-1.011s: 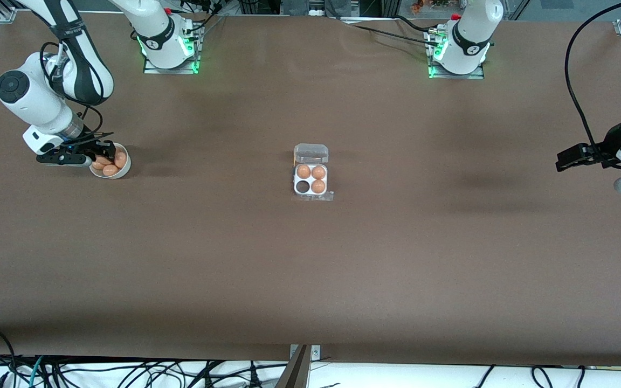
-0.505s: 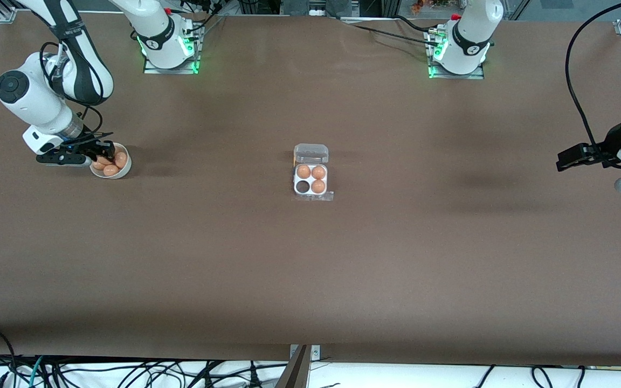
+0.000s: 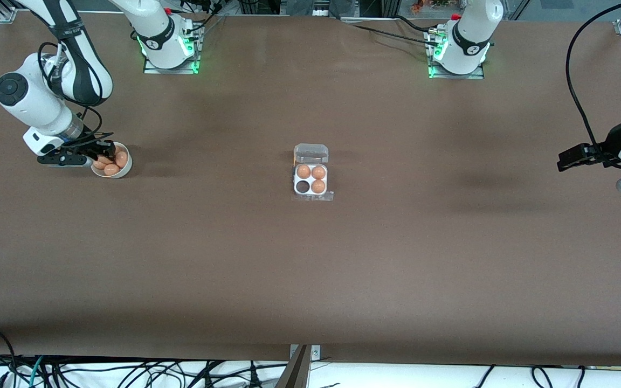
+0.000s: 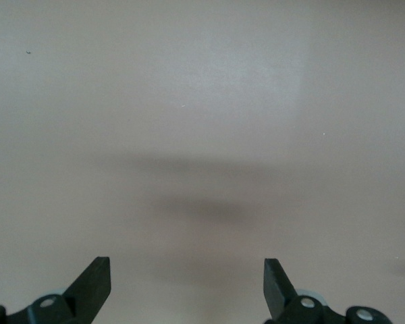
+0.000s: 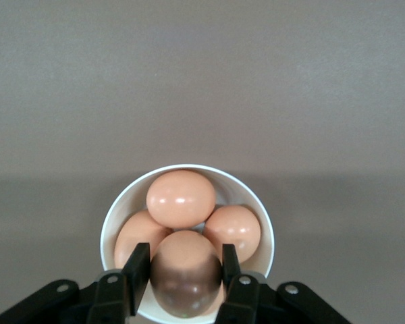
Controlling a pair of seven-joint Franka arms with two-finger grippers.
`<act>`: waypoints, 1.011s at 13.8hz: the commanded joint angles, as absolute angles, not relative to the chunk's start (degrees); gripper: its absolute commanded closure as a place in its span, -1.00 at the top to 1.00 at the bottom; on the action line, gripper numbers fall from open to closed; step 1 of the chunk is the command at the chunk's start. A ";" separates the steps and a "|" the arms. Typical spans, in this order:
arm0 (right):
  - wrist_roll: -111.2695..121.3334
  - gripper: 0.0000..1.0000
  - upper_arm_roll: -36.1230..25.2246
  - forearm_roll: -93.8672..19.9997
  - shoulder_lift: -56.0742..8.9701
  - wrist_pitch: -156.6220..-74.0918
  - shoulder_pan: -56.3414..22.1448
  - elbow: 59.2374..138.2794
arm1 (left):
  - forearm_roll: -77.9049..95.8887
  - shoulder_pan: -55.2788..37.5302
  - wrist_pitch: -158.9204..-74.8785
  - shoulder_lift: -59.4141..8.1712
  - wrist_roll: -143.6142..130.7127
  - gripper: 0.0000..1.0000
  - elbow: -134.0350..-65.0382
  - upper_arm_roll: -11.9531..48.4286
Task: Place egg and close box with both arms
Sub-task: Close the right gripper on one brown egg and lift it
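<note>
egg [image 5: 185, 282]: sitting between my right tool's fingers, in the white bowl, touching the other eggs around it; its shell is in shadow under the tool.
right tool [image 5: 185, 280]: I'm closing both fingers [image 5: 138, 268] onto that egg's sides, gripping it. In the front view the tool [image 3: 107, 156] is sitting down in the bowl at the right arm's end of the worktop.
bowl [image 5: 260, 212]: round, white, holding three more brown eggs that I'm seeing past the gripped one; one egg is lying on top of the pile. In the front view the bowl [image 3: 122, 173] is standing well apart from the box.
box [image 3: 311, 181]: sitting at the middle of the worktop, between the two arms' ends. White four-cup tray, three cups are holding brown eggs. The one dark, unfilled cup [image 3: 303, 186] is the cup nearer the front camera on the right arm's side.
lid [image 3: 311, 153]: clear plastic, standing open, folded back on the side toward the arm bases.
left tool [image 4: 187, 277]: I'm holding it with fingers spread wide, nothing between them, over bare worktop. In the front view it [image 3: 564, 160] is hanging over the left arm's end of the worktop, well apart from the box; this arm is waiting.
worktop [image 3: 310, 269]: brown, matte.
</note>
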State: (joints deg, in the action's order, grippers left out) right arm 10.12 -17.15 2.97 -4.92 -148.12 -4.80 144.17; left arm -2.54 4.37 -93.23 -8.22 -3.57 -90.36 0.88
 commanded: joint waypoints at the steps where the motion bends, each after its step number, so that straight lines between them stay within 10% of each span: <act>1: 11.25 -0.47 -16.88 2.37 -5.62 -141.61 -5.10 139.14 | -2.64 4.39 -91.85 -8.96 -4.04 1.00 -88.51 1.05; 14: -4.80 -0.47 -16.35 -6.24 -18.18 -112.59 -21.78 107.24 | -2.46 3.78 -91.76 -8.96 -4.13 1.00 -88.59 1.32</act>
State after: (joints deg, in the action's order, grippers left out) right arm 0.28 -16.37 -4.77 -13.98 -115.01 -18.79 112.61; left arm -2.54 4.09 -93.17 -8.23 -3.67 -90.34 1.23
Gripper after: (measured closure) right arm 0.520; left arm 0.000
